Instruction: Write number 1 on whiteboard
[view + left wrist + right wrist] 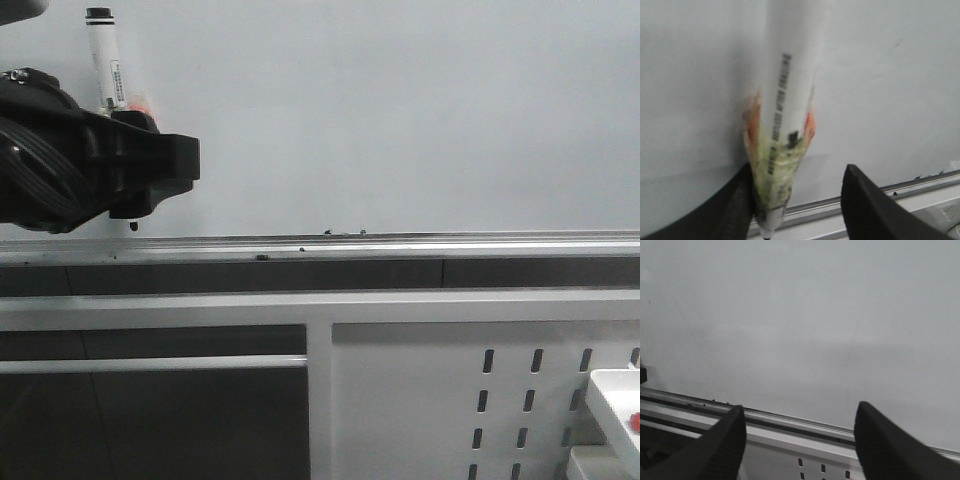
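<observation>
The left gripper clamps an upright white marker, tip down beside the pale whiteboard's silver rail; the right gripper gapes empty.

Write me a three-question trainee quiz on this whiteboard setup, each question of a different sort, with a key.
1. True or false: the right gripper holds the marker.
2. In the front view, the marker is: A) upright in front of the whiteboard; B) lying flat on the rail; C) inside the white tray.
3. What runs along the whiteboard's lower edge?

Key: 1 false, it is open and empty. 2 A. 3 a silver metal rail.
</observation>
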